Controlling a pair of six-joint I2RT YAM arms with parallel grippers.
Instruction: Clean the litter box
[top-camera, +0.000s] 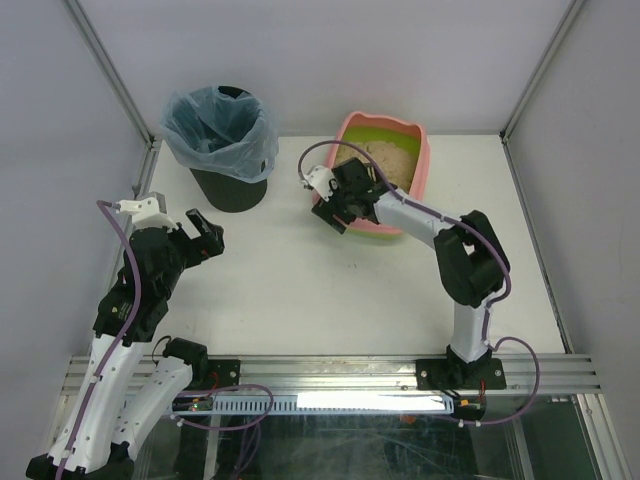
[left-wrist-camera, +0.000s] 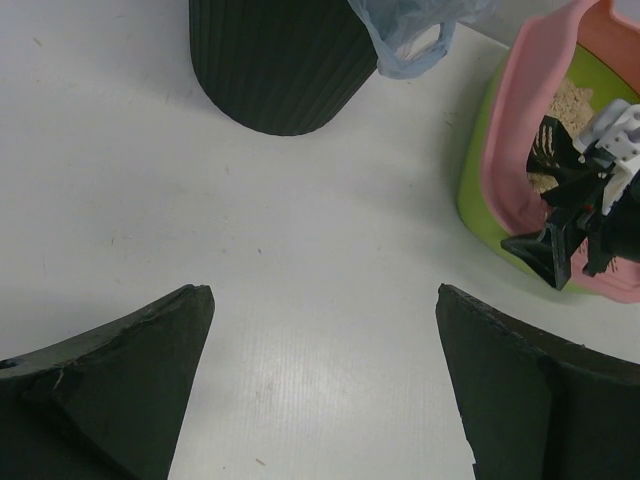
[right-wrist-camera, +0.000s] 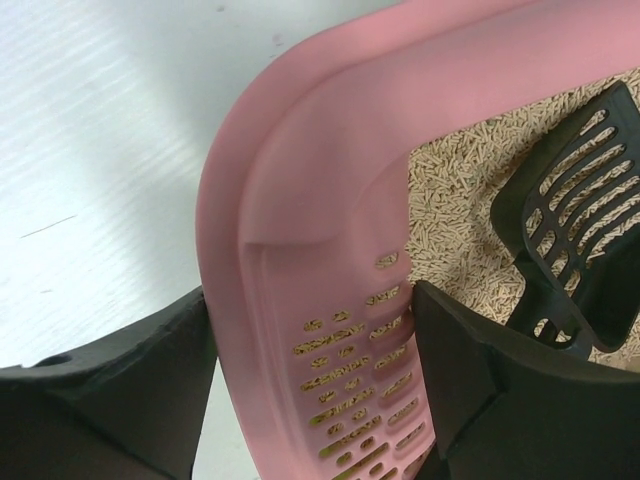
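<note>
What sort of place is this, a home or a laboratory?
Probably a laboratory robot cell, not a home. A white table sits between plain panels with metal posts, the left arm and right arm are bolted to an aluminium rail, and a pink litter box and bag-lined black bin are set out.

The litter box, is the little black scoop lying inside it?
Yes, the black scoop rests on the tan litter inside the pink litter box.

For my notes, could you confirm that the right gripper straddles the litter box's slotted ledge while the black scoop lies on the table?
Not quite: the scoop lies on the litter inside the litter box, as the right wrist view shows; the right gripper does straddle the slotted ledge.
</note>
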